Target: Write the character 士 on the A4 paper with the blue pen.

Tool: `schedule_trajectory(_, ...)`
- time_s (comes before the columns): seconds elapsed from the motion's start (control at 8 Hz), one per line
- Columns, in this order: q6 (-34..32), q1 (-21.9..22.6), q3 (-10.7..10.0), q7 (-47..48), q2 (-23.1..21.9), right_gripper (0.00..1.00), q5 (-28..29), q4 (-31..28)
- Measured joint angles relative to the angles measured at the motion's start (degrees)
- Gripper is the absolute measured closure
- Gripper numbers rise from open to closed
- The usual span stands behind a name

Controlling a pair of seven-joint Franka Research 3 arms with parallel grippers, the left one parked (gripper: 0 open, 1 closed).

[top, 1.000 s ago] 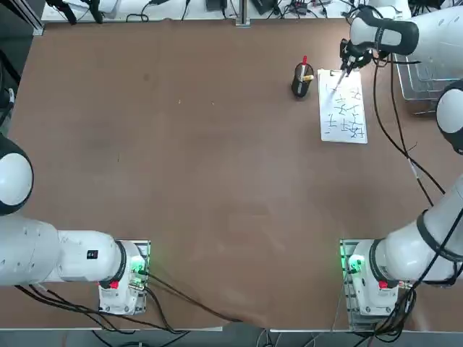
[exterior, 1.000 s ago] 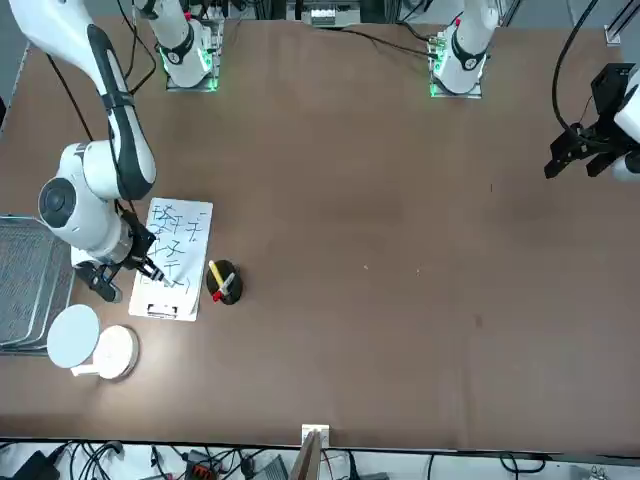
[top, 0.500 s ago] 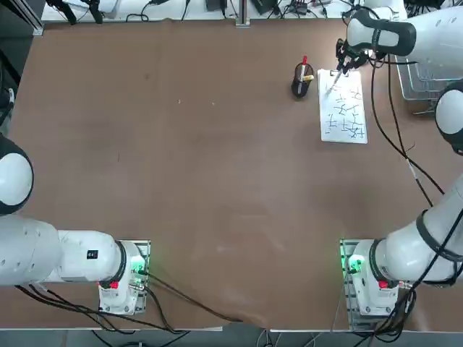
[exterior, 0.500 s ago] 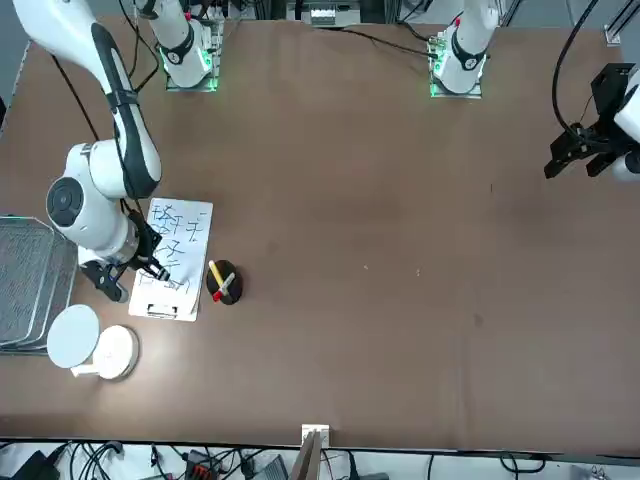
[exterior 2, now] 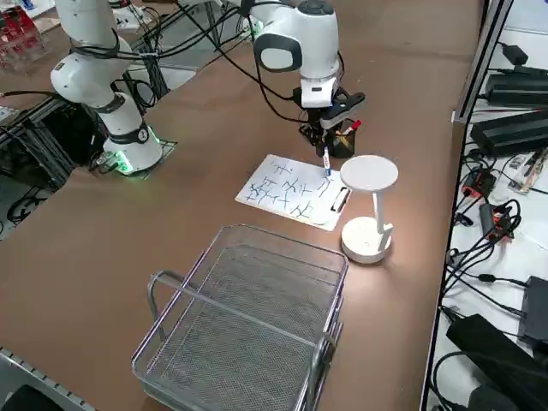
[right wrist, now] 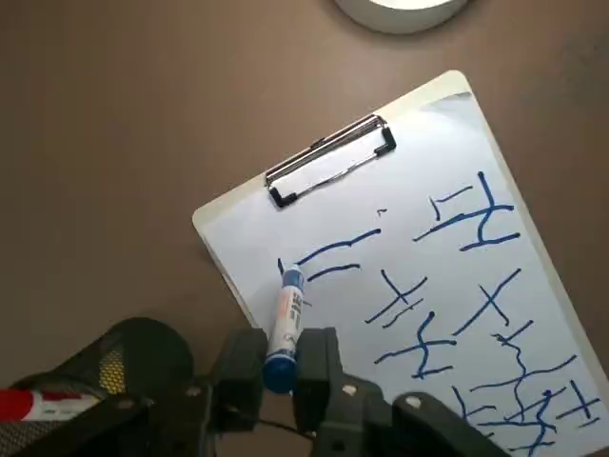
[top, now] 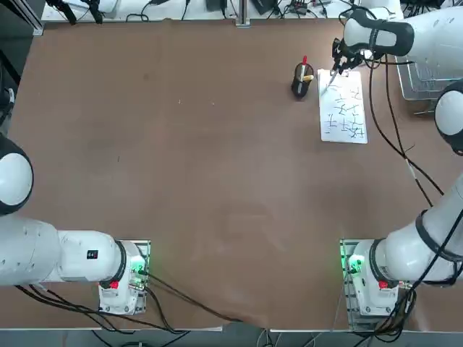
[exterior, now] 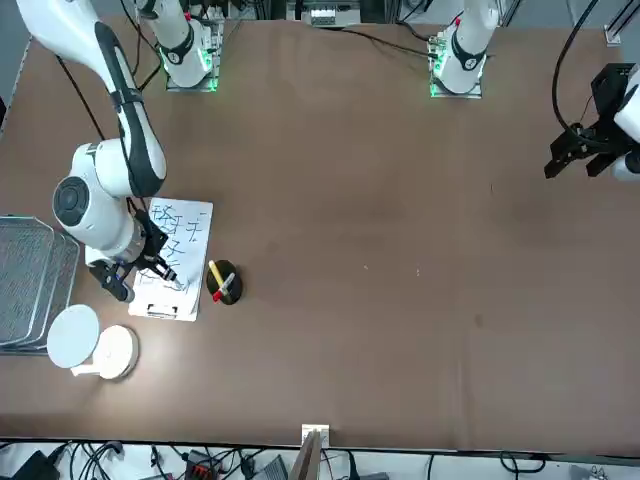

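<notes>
Top view, the pen (top: 334,74) is basically too thin to make out. Wrist view cuts off the paper (right wrist: 447,314) at the edge, plus the lamp base (right wrist: 404,9).

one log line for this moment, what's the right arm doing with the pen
right gripper: shut on blue pen | pen tip: on white clipped A4 paper, near the clip end | black mesh pen holder: beside sheet, red-topped pen inside

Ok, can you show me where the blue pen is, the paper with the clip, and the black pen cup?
thin blue pen (right wrist: 285,319), wrist view, middle of its barrel.
white clipped A4 paper (top: 351,94), top view, a bare patch of the sheet.
black mesh pen cup (top: 302,82), top view, its rim.
</notes>
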Motion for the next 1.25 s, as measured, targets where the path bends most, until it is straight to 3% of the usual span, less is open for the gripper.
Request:
schedule_trajectory(0.88, 0.16, 0.02, 0.20, -1.94, -0.35, 0.81, 0.00, 0.46)
schedule_trajectory(1.25, -3.27, -0.67, 0.05, -10.49, -2.89, 0.81, -0.03, 1.05)
